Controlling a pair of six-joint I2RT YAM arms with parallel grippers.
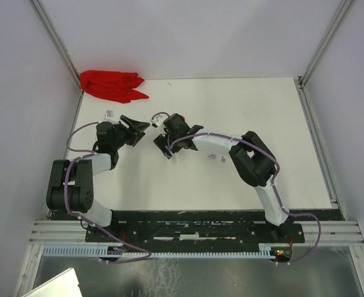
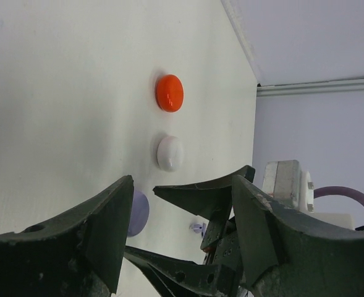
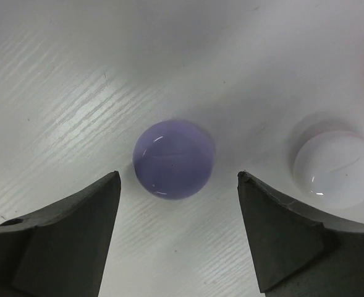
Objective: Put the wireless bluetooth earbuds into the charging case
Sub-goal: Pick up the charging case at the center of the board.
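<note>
The right gripper point(image 3: 178, 179) hangs released, its 2 jaws straddling the purple charging case point(image 3: 173, 159), seemingly to steady or lift it. The left gripper point(image 2: 183, 185) is released and empty. Tiny earbuds point(image 1: 212, 158) lie farther right, beside the right forearm.

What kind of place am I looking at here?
Most likely a robotics lab test booth: a white tabletop boxed in by pale wall panels, robot arms, left and right, bolted to a black base plate, and a glossy purple disc, a white disc and an orange disc on the table.
</note>
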